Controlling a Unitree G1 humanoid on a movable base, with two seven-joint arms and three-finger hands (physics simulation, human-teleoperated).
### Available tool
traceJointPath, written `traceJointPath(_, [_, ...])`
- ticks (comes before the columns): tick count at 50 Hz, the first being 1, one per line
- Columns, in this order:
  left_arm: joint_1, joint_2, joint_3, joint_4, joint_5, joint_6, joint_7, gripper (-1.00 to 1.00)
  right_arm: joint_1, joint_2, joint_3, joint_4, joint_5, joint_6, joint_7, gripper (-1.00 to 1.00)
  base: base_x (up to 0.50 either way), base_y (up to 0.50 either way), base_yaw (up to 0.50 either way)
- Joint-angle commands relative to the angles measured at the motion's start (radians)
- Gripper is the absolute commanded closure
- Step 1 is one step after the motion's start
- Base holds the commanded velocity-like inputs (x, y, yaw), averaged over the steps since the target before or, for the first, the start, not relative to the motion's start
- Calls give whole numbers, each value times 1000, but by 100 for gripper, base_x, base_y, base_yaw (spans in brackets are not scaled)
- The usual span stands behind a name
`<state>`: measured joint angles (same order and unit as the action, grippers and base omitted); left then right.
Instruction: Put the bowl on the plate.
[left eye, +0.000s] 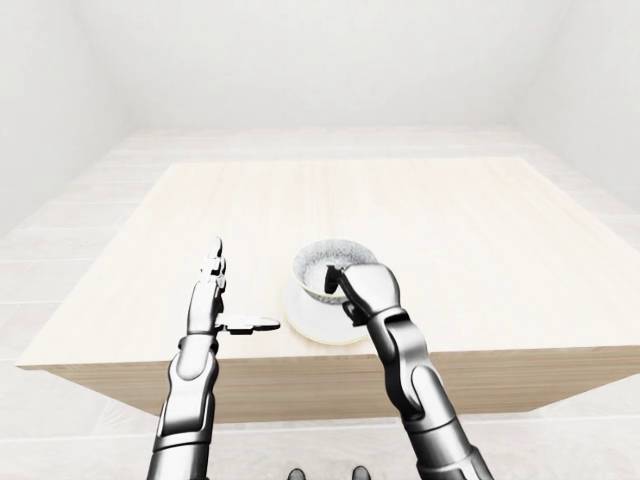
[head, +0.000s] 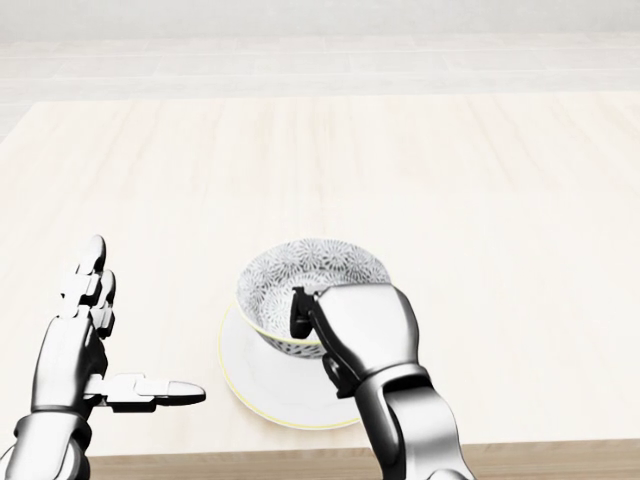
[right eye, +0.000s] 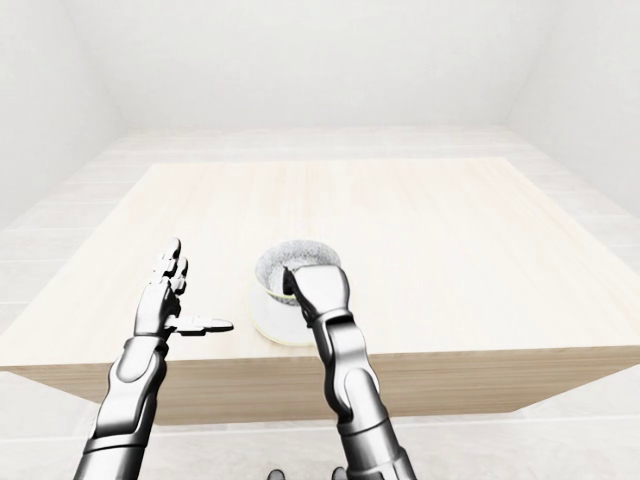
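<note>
A patterned grey-and-white bowl (head: 300, 268) stands upright over a white plate (head: 248, 388) near the bottom edge of the table in the head view. Whether the bowl's foot touches the plate I cannot tell. My right hand (head: 310, 330) is shut on the bowl's near rim, with the thumb (head: 299, 312) outside and the other fingers inside. My left hand (head: 140, 325) is open to the left of the plate, fingers straight up and thumb pointing toward the plate, touching nothing.
The light wooden table (head: 460, 170) stretches far toward the top of the head view. Its near edge (left eye: 300, 360) runs just below the plate. White floor and walls surround it.
</note>
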<state>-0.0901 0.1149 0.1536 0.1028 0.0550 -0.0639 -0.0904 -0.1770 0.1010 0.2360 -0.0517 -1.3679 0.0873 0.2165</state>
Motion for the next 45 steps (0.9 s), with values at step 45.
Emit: traceJointPath(45, [-10,3,-1,23,-1,-8,3,-100,-5,-11,-6,52,72,0,-65,36,0,0,0])
